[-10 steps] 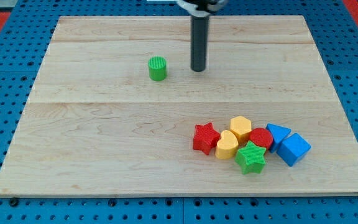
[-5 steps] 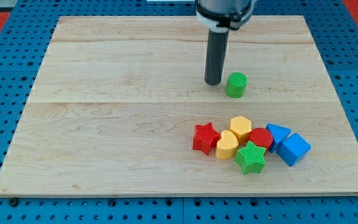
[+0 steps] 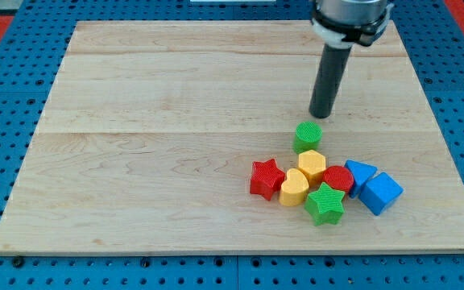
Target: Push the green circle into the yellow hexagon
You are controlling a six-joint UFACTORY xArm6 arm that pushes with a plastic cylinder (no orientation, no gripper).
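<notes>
Nearest the view's bottom sat a green star, with a yellow heart and a red star to its left, a red round block behind it, and two blue blocks at right. The yellow hexagon lay just behind the heart. The green circle touched the hexagon's far edge. My tip, a bare rod holding nothing, stood just beyond the circle, slightly right, apart from it. No writing was legible on the wooden board.

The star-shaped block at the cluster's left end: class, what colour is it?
Red. The red star shows plainly in the camera view, left of the yellow heart.
</notes>
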